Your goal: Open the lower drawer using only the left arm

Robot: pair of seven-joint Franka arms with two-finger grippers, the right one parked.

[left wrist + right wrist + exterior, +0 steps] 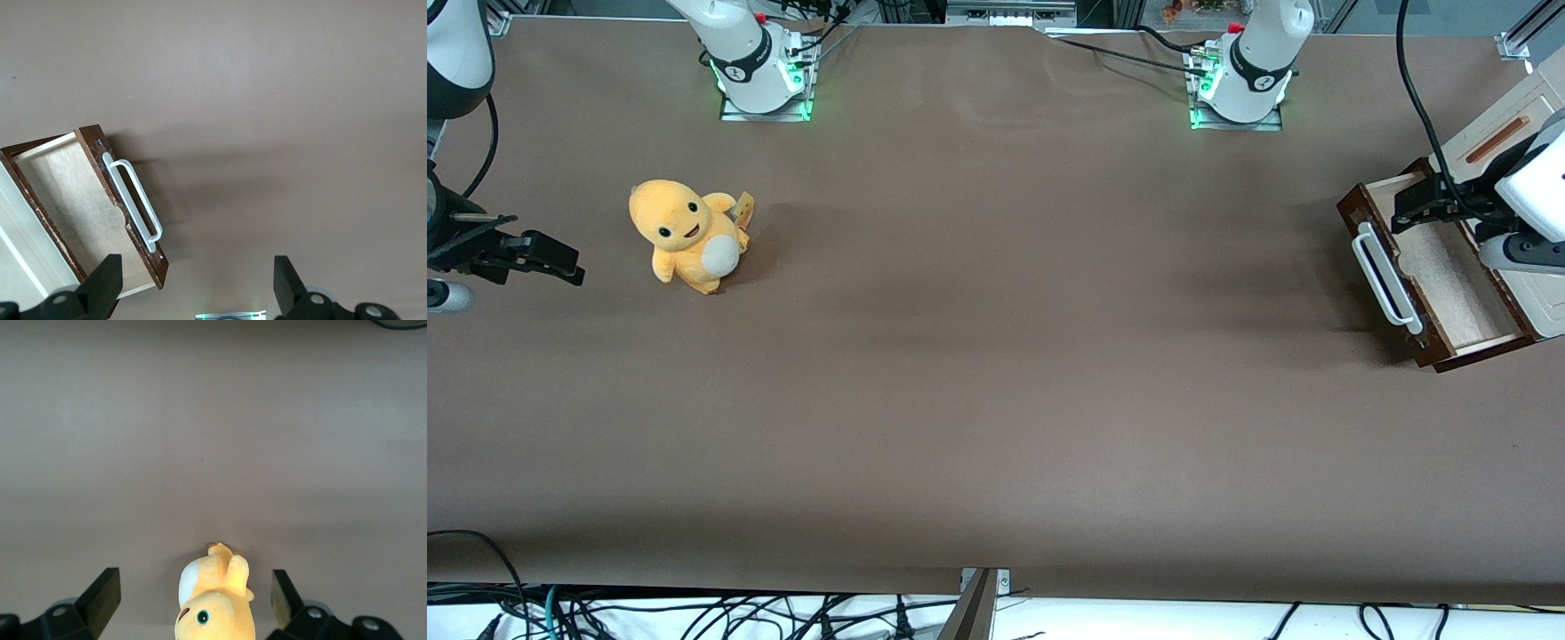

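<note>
one drawer matters here, and it already stands well out of its cabinet. the lower drawer (1440, 276) sits at the working arm's end of the table, its dark brown front pulled clear so that the pale lined inside lies open to view from above. the white bar handle (1383, 277) on that front is bare; nothing grips it.

above the drawer's inside, nearer the cabinet (1516, 124) than the handle is, hangs the left arm (1534, 191) with its gripper (1416, 204). in the wrist view the gripper (193, 287) has its fingers spread wide with table and a corner of the drawer showing between them, so it holds nothing and touches neither handle nor drawer front.

judged from how things lie, the pull itself looks done: most of the drawer's depth seems exposed. what may be left is little, perhaps drawing the arm away from the drawer. toward the parked arm's end of the table, well apart from the drawer, sits a yellow plush toy (687, 233), with no part in this.
</note>
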